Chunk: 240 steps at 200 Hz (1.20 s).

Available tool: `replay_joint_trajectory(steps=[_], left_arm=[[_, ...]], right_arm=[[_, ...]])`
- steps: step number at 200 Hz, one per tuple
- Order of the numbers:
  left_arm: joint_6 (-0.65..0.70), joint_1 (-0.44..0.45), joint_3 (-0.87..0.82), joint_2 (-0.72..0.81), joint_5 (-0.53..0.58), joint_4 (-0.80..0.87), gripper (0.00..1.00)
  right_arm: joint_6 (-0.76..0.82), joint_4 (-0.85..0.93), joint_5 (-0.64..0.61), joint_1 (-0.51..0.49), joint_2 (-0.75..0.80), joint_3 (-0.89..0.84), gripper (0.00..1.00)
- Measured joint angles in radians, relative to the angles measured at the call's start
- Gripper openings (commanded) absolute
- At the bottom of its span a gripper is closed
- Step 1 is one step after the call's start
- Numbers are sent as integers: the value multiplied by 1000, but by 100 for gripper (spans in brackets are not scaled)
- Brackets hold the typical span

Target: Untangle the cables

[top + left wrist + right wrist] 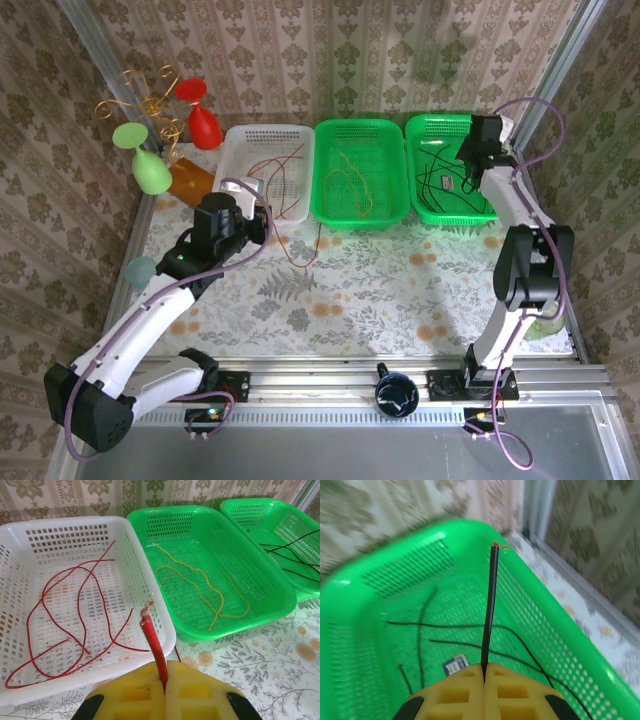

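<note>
Patterned wallpaper on three sides. Floral worktop (330,300), three baskets along its far edge.

White basket (65,524), 11 o'clock: red cable (154,645) lies in loose loops inside. One end is clamped in the closed left pincer (165,685), bare tip pointing to 12.

Middle green basket (200,510), 12 o'clock: yellow-olive cable (221,599), not gripped.

Right green basket (470,527), 1 o'clock: black cable (489,605), end pinched in the closed right pincer (484,672).

Risks: both grips sit close to the cable ends, so a tug may slip them free. Loops could snag the mesh and drag a light basket.
</note>
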State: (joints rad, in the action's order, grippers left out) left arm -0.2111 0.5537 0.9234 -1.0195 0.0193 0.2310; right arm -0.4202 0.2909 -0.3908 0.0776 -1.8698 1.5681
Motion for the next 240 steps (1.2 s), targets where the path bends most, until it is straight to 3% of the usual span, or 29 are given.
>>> replay_joint_trajectory(steps=[40,86,97,128,146,186,240], left_arm=[[0,9,0,-2,3,1,0],[0,15,0,-2,6,1,0],[0,15,0,-2,7,2,0],[1,15,8,-2,11,18,0],[3,15,28,-2,15,27,0],[28,22,68,10,41,27,0],[89,105,134,35,113,26,0]], right_arm=[[-173,300,-112,0,-227,240,0],[-239,439,-90,6,-319,267,3],[-241,463,-78,8,-328,276,10],[-229,475,-43,8,-331,287,53],[-208,468,-19,10,-320,278,71],[-185,473,24,16,-219,258,80],[-156,393,179,19,63,52,82]])
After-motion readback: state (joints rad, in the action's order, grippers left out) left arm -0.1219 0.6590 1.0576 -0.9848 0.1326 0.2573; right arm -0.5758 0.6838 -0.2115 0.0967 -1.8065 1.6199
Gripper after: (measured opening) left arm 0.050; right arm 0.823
